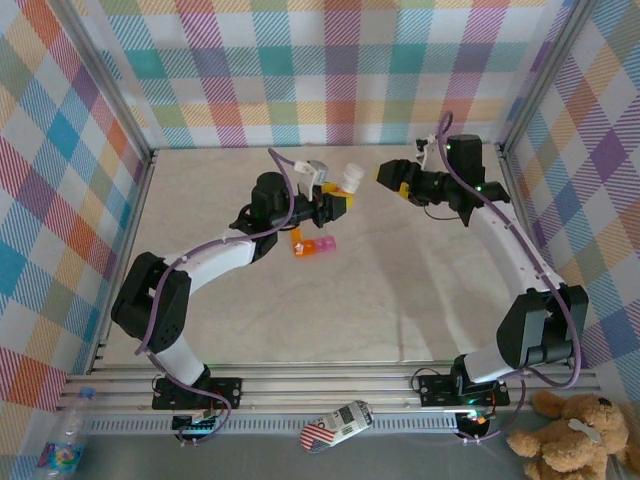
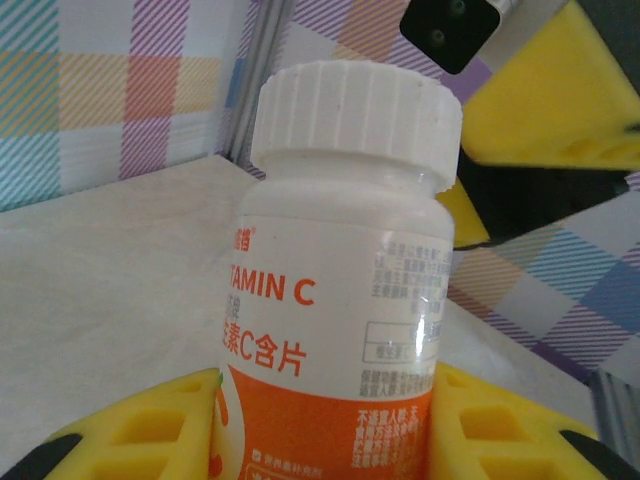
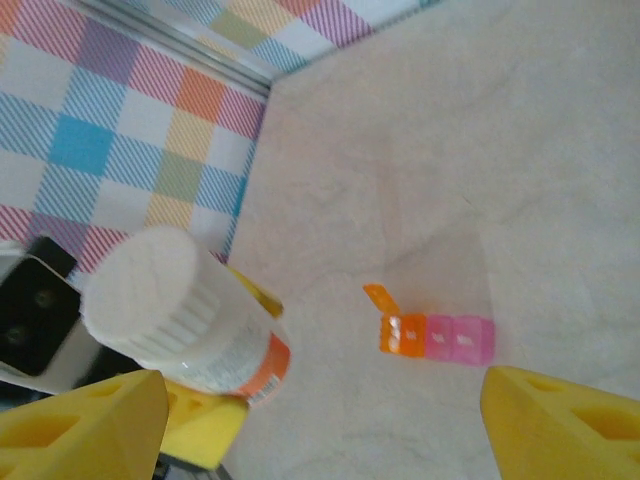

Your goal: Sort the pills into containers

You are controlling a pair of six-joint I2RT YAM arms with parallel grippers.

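L fingers point(image 1: 342, 204) grip bottle point(image 1: 352, 177), containers point(image 1: 313, 245) near.

Pastel plaid walls point(image 1: 330, 70), pale marbled tabletop point(image 1: 330, 310)

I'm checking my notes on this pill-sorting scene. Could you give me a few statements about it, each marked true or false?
1. The left gripper holds the bottle between its jaws, lifted off the table. True.
2. The bottle's cap has been taken off. False: the white cap sits on the bottle.
3. The containers lie on the table, and the orange box has its lid flipped open. True.
4. The right gripper is clamped on the containers. False: its jaws stand open in the air near the bottle's cap, well apart from the strip.
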